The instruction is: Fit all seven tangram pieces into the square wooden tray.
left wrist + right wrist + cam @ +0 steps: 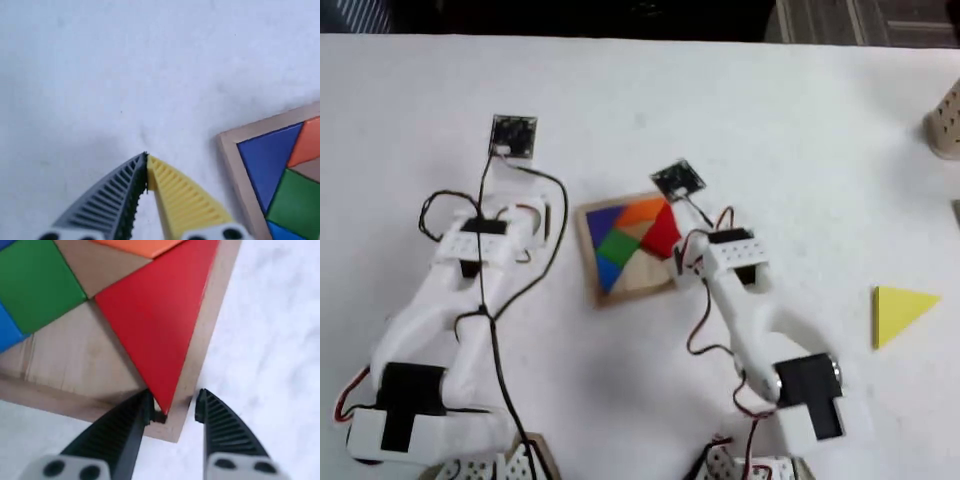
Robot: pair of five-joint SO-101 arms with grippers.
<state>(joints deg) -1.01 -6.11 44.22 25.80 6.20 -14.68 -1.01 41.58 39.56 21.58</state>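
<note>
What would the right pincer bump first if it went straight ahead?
Probably the red triangle, whose tip lies inside the open right pincer at the wooden tray corner; the rim might come first, depth is unclear.

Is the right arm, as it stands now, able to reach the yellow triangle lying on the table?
Probably yes. The yellow triangle lies alone on bare table on that arm's side, with nothing between. The right pincer, open, is at the tray corner.
</note>
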